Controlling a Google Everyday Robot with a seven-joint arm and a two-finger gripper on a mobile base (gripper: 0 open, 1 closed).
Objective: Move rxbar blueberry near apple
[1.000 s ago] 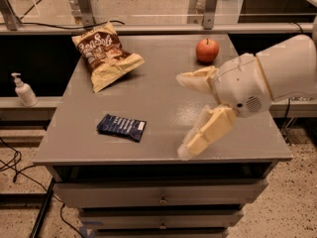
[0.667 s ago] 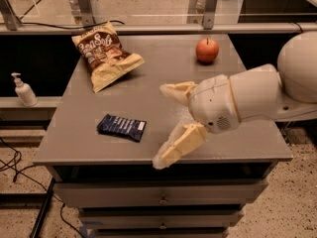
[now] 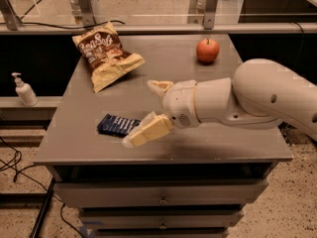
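Observation:
The rxbar blueberry (image 3: 115,125) is a flat dark navy bar lying on the grey table (image 3: 213,138) near its front left. Its right end is partly covered by my lower finger. The apple (image 3: 207,50) is red-orange and stands at the table's back right. My gripper (image 3: 141,113) reaches in from the right on a white arm. Its two pale fingers are spread apart, one finger (image 3: 159,87) behind the bar and the other just over the bar's right end. It holds nothing.
A tan and brown chip bag (image 3: 105,54) lies at the table's back left. A hand sanitizer bottle (image 3: 23,90) stands on a lower shelf to the left. Drawers sit under the table front. A rail with metal posts runs behind.
My gripper has moved left across the table, from its right side to just beside the rxbar blueberry. The bar, apple and chip bag have not moved.

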